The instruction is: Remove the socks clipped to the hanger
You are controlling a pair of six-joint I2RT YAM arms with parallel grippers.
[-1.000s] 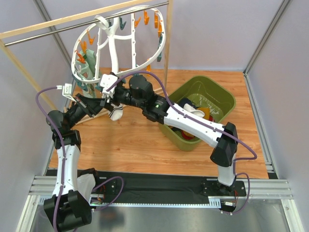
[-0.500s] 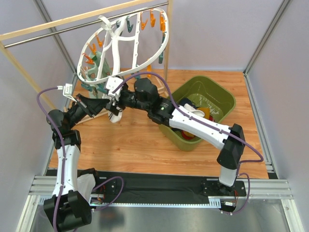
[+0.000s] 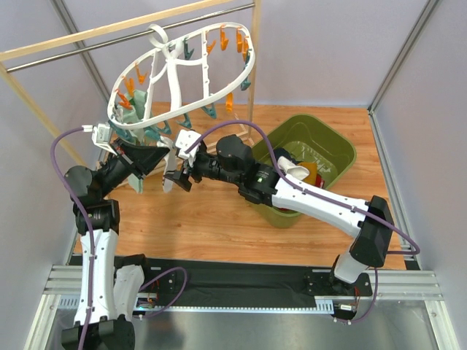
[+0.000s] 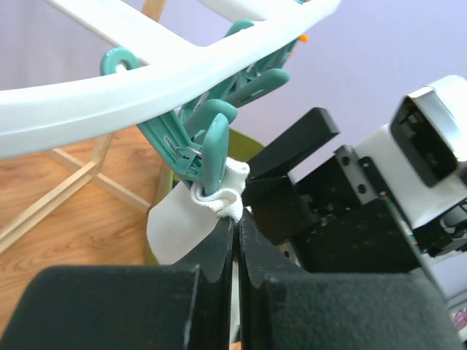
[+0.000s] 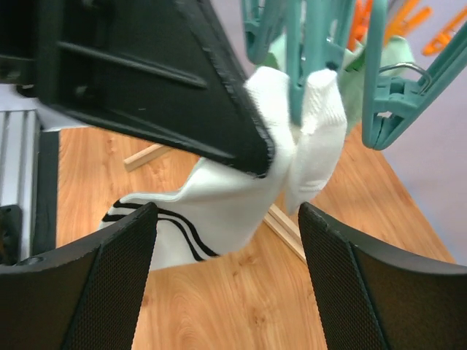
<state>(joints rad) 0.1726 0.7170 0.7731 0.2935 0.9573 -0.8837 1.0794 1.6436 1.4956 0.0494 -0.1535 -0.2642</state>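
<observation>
The white hanger (image 3: 244, 73) hangs tilted from the rail, with orange and teal clips along it. A teal clip (image 4: 211, 146) on its near rim holds a white sock with black stripes (image 3: 169, 184) by the cuff. My left gripper (image 3: 155, 157) sits just under the rim, its jaws shut on the sock's cuff (image 4: 221, 202) right below the clip. My right gripper (image 3: 179, 177) is open beside it. In the right wrist view the sock (image 5: 226, 197) hangs beyond the spread fingers (image 5: 109, 284), and the left gripper's finger (image 5: 160, 73) lies over it.
A green bin (image 3: 321, 125) stands on the wooden table at the right, with several removed socks (image 3: 299, 173) inside. The wood and metal rail frame (image 3: 109, 40) crosses the back, with a post (image 3: 252, 95) by the bin and a floor brace (image 5: 292, 233) under the sock.
The hanger has swung up to a flatter tilt. My left gripper has risen under its rim. My right arm has moved right and lower, still beside the striped sock.
</observation>
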